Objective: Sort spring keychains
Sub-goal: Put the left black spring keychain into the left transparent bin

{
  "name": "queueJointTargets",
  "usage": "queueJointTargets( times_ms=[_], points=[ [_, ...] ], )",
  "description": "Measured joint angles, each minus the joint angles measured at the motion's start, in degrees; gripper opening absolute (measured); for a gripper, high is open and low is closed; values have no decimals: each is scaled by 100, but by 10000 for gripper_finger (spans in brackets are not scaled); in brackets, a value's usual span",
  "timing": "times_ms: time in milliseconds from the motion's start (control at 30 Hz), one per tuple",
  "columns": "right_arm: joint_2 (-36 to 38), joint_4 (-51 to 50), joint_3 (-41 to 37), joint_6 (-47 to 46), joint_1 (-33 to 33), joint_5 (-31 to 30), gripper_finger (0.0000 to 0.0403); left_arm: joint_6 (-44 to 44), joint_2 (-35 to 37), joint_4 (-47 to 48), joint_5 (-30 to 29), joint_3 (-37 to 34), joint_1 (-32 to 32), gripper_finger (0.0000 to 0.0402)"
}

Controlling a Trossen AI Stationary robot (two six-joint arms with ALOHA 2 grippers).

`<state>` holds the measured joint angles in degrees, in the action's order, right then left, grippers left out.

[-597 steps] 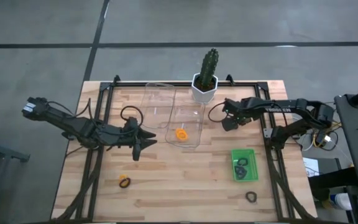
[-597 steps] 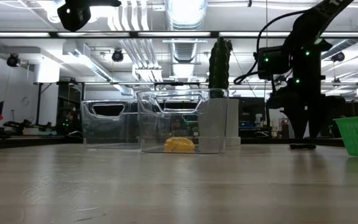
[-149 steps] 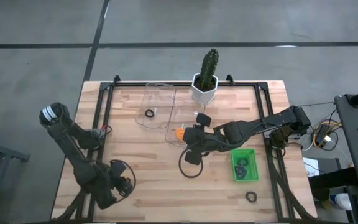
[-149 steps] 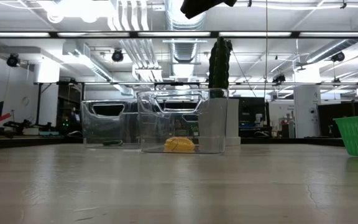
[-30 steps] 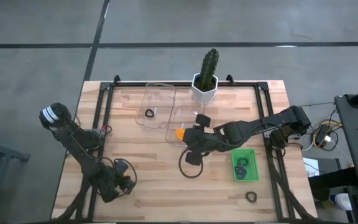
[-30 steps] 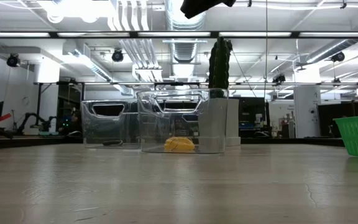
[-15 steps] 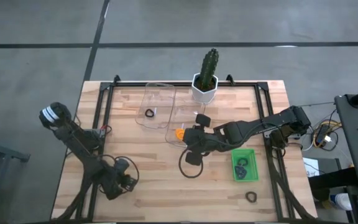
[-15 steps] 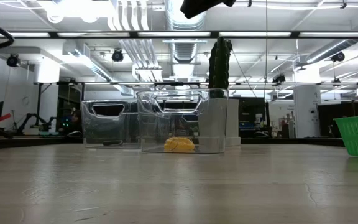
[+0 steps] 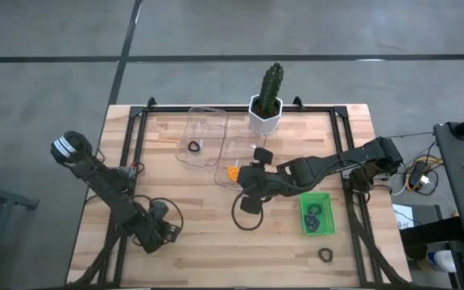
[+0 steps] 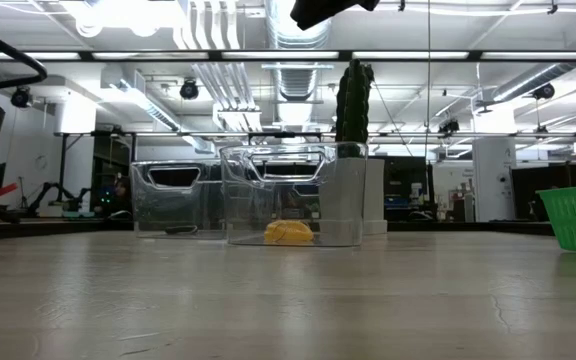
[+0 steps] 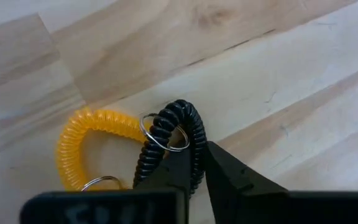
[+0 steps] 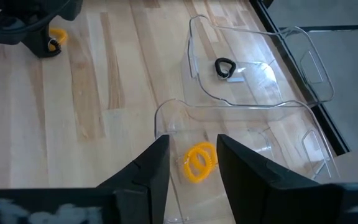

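Note:
Near the table's near left, my left gripper (image 9: 161, 234) (image 11: 199, 173) is shut on a black spring keychain (image 11: 178, 121). An orange spring keychain (image 11: 82, 144) lies on the wood, touching the black one. My right gripper (image 9: 248, 184) (image 12: 192, 163) hangs open above a clear bin (image 9: 252, 153) that holds an orange keychain (image 12: 199, 160). The neighbouring clear bin (image 9: 208, 121) holds a black keychain (image 9: 193, 146). Another black keychain (image 9: 325, 254) lies at the near right. My left gripper pinches one strand of the black coil (image 11: 197, 155) between its two fingers (image 11: 232, 179), on the side nearest the wrist. The fingers come from above, pointing steeply down. The rest of the coil, with its metal ring (image 11: 165, 134), lies against the orange keychain on the table.
A green basket (image 9: 329, 197) with dark keychains stands at the right. A cactus in a white pot (image 9: 266, 105) stands at the far edge. A black cable loop (image 9: 246, 214) hangs under the right arm. Bare wood lies between the left gripper and the bins.
My left gripper has come down toward the table's near side and is now low over the near-left spot.

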<state>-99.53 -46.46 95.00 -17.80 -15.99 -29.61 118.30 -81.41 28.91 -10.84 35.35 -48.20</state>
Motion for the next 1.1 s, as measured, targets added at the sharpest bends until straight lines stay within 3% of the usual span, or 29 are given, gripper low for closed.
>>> queueJointTargets(
  times_ms=[100, 367, 700, 800, 1100],
  points=[
    [0, 0, 0, 2, 0, 0, 126, 15, 0, 17, -67, 5, 6, 10],
    [0, 0, 0, 3, 0, -2, 121, -120, -33, 142, -542, 298, 26, 2],
    [0, -2, 0, 2, 0, 0, 130, -690, 17, 537, -1404, 1195, 23, 0],
    [0, -2, 0, 2, 0, 0, 128, -1257, 122, 608, -1997, 1491, 23, 0],
    [0, -59, 0, 162, 0, 2, 121, -4181, 778, 269, -3476, 2162, 21, 0]
  ],
)
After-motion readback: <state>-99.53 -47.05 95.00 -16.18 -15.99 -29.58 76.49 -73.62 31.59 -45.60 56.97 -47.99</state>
